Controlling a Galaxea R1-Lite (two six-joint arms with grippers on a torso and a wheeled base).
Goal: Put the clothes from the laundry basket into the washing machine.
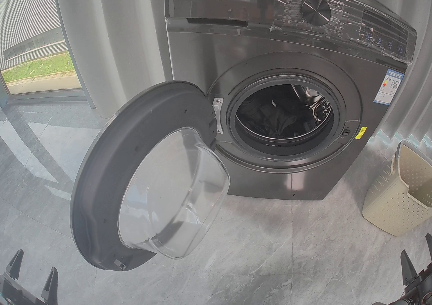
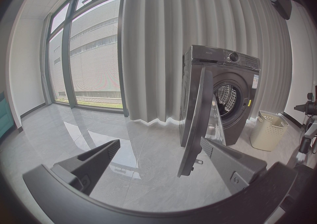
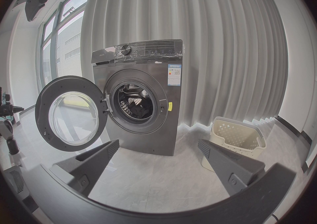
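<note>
Head view: washing machine (image 1: 288, 49), its door (image 1: 112, 162) open wide for loading, dark clothes (image 1: 279, 117) lying inside; laundry basket (image 1: 396, 198) just beside it.
Left wrist view: left gripper (image 2: 159, 142) spread wide, empty.
Right wrist view: right gripper (image 3: 158, 142) equally wide, holding nothing; basket looks empty.

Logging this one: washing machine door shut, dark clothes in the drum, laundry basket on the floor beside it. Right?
Not quite: the door is open, swung wide to the robot's left, as the head view shows. Dark clothes do lie in the drum, and the laundry basket stands on the floor beside the washing machine.
</note>
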